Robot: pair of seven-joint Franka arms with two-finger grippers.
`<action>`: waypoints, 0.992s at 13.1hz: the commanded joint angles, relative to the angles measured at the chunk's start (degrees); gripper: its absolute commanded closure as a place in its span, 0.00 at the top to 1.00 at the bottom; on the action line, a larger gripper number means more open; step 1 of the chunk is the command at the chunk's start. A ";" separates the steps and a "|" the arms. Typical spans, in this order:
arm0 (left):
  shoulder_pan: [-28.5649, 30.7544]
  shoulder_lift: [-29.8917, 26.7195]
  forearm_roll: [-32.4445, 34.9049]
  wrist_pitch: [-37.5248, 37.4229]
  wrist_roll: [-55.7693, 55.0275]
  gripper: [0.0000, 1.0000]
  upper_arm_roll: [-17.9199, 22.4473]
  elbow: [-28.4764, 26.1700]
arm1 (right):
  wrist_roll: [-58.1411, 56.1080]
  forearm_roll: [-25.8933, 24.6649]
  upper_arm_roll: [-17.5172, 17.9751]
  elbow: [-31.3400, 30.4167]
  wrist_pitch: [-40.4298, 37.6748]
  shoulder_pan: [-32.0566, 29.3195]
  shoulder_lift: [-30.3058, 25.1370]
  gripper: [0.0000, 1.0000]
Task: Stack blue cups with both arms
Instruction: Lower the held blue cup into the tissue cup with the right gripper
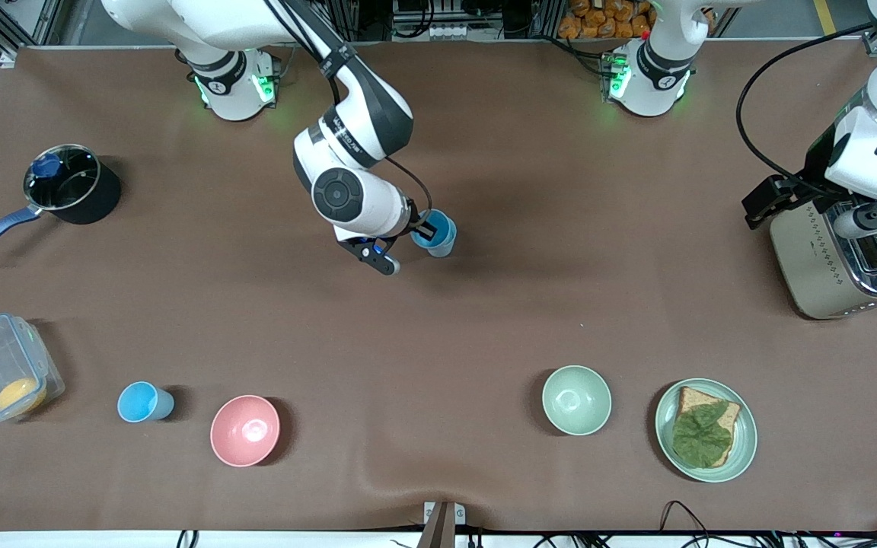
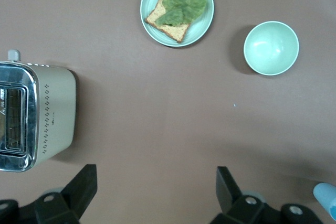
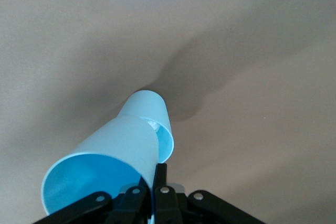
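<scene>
1. The right tool [image 1: 425, 230] is pinching the rim of a blue cup [image 1: 438, 233], one finger inside it, near the middle of the brown surface [image 1: 560, 289].
2. In the right wrist view, that cup [image 3: 105, 161] is held tilted above a second blue cup [image 3: 155, 116].
3. A third blue cup [image 1: 143, 402] is standing toward the right arm's end, at nine o'clock of the pink bowl [image 1: 245, 430].
4. The left tool [image 2: 157, 192] is hanging spread wide by the toaster [image 1: 838, 262], holding nothing.
</scene>
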 commanded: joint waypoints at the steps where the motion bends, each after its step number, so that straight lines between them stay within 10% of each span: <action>1: 0.16 -0.87 -2.42 -1.27 1.15 1.00 0.43 0.25 | 2.07 0.88 -0.79 -1.13 0.72 1.73 -0.31 0.00; 7: 0.25 -1.22 -2.60 -1.18 2.99 1.00 0.52 -0.28 | 2.07 0.79 -0.79 -1.22 1.51 1.73 0.39 0.00; 8: 0.25 -1.14 -3.82 -0.39 2.99 1.00 0.52 -0.19 | 2.25 0.36 -0.88 -1.05 1.25 1.90 0.39 0.99; 13: 0.16 -1.05 -4.09 0.85 4.65 1.00 1.57 -0.10 | 3.76 -2.18 -1.32 0.88 -0.67 -1.59 -1.27 1.00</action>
